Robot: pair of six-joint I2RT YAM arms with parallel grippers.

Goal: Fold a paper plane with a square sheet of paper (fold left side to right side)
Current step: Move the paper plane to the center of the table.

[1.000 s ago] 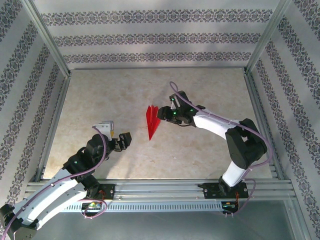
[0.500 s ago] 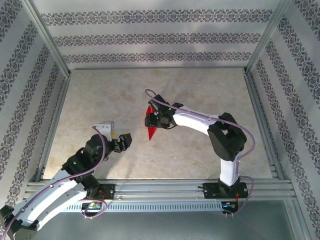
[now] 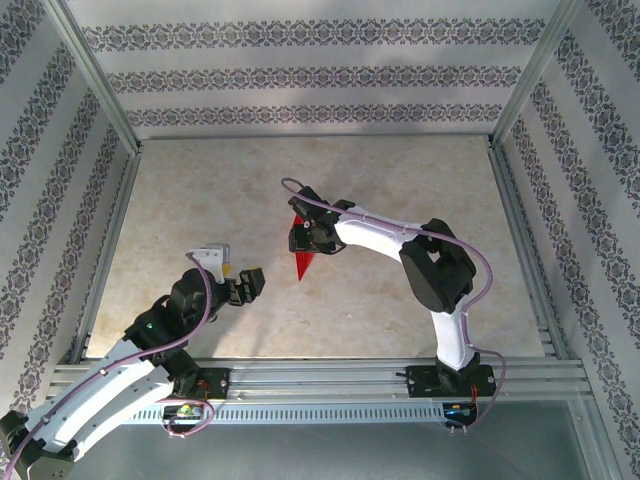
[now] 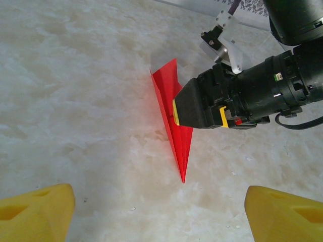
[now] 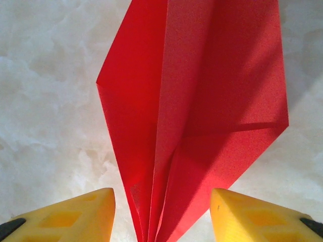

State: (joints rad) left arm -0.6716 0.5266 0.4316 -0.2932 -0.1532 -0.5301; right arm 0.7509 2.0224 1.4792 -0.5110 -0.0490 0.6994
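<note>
1. the paper plane (image 3: pixel 301 264) lay on the bench (image 3: pixel 200 200) just left of centre in the top view. it was a slim red dart with its point toward the lower edge of the frame.
2. the right arm (image 3: pixel 380 235) reached in from the lower right toward the centre. the right fingers (image 3: pixel 300 236) stood over the wider upper part of the plane and hid that part from above.
3. in the right wrist view, the right fingers (image 5: pixel 75 214) showed as two yellow tips at the lower left and lower right. they were parted, with the narrowing end of the plane (image 5: pixel 202 101) lying between them.
4. bare bench (image 5: pixel 50 101) showed between the left-hand tip and the paper. neither tip was clamped on the sheet.
5. lengthwise creases ran down the plane and its folded layers met at the bottom centre of that frame.
6. in the left wrist view, the plane (image 4: pixel 181 146) lay at centre, point down. the black body of the right fingers (image 4: pixel 194 106) covered its middle from the right. contact with the paper could not be told there.
7. the left fingers (image 3: pixel 250 278) sat at the lower left of the top view, well apart from the plane.
8. the left fingers (image 4: pixel 35 212) were spread wide, their tips in the two lower corners of the left wrist view, with nothing held between them.
</note>
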